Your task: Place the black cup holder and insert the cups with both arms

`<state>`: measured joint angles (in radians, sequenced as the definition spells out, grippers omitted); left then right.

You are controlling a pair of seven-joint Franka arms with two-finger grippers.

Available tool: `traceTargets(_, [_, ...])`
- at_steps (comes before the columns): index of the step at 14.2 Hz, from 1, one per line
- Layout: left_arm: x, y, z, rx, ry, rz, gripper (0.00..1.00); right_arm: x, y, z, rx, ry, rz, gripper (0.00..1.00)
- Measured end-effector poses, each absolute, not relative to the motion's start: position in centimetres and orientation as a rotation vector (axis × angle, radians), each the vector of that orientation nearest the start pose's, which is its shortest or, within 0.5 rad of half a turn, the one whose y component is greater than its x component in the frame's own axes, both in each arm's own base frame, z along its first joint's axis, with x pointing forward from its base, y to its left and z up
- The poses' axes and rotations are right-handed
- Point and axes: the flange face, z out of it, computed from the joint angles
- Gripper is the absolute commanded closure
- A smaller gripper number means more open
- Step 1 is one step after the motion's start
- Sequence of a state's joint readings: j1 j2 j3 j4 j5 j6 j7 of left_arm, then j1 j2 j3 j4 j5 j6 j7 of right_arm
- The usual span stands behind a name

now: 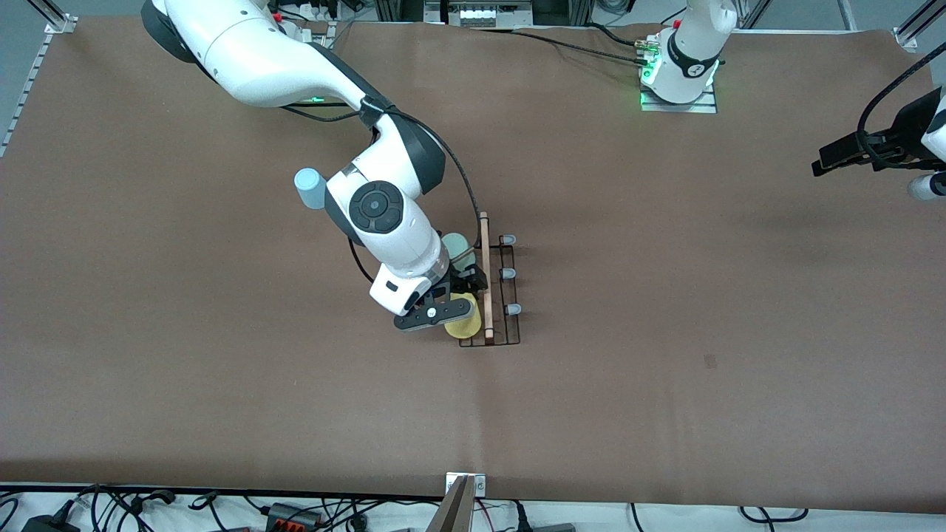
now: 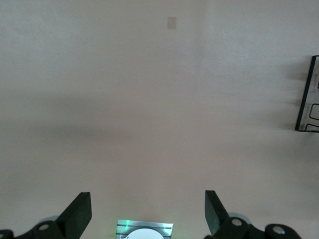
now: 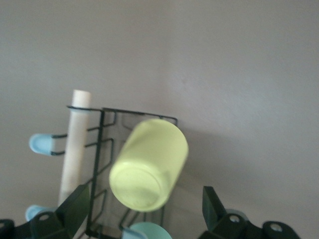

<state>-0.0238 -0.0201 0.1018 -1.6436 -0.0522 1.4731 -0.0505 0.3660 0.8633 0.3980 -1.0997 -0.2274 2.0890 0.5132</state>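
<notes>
The black cup holder [image 1: 510, 338] stands mid-table, its wooden rod handle [image 1: 485, 273] along the top and grey-capped pegs [image 1: 508, 274] bare on the side toward the left arm. A yellow cup [image 3: 149, 164] hangs tilted on a peg, also seen as the yellow cup [image 1: 465, 325] in the front view. A mint cup [image 1: 456, 244] sits on another peg. My right gripper [image 3: 147, 209] is open, its fingers clear of the yellow cup on both sides. A light blue cup [image 1: 310, 188] stands beside the right arm. My left gripper [image 2: 148, 214] waits open over bare table at the left arm's end.
The holder's edge [image 2: 308, 99] shows in the left wrist view. The left arm's base [image 1: 680, 74] has a green light. A small mark [image 1: 709, 360] is on the brown table. A metal bracket [image 1: 465, 484] and cables run along the front edge.
</notes>
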Motion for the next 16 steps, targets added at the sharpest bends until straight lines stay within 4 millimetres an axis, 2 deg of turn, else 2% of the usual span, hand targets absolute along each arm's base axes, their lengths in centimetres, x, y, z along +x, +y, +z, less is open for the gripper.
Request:
traceTargets(2, [53.4, 3.6, 59.4, -3.182, -0.203, 0.239, 0.00, 64.5, 43.0, 36.1, -3.001, -0.254, -0.116, 0.00])
traceTargets(3, [53.4, 3.6, 59.4, -3.182, -0.203, 0.239, 0.00, 65.1, 41.1, 37.7, -3.028, -0.223, -0.095, 0.00])
traceTargets(5, [53.4, 3.6, 59.4, -3.182, -0.203, 0.239, 0.00, 66.4, 36.2, 41.2, -3.077, -0.144, -0.060, 0.00])
traceTargets(7, [53.4, 3.7, 59.4, -3.182, -0.204, 0.239, 0.00, 67.3, 31.6, 43.6, -3.115, -0.074, -0.018, 0.00])
traceTargets(9, [53.4, 3.7, 59.4, -3.182, -0.204, 0.240, 0.00, 68.2, 27.9, 44.6, -3.133, -0.002, 0.009, 0.00])
traceTargets(12, [53.4, 3.7, 59.4, -3.182, -0.204, 0.240, 0.00, 69.3, 23.9, 45.6, -3.152, 0.087, 0.007, 0.00])
traceTargets(14, [53.4, 3.7, 59.3, -3.182, -0.204, 0.240, 0.00, 69.7, 21.8, 45.9, -3.165, 0.130, 0.014, 0.00])
traceTargets(16, [53.4, 3.7, 59.3, -3.182, -0.204, 0.240, 0.00, 69.9, 20.6, 46.5, -3.176, 0.160, -0.003, 0.00])
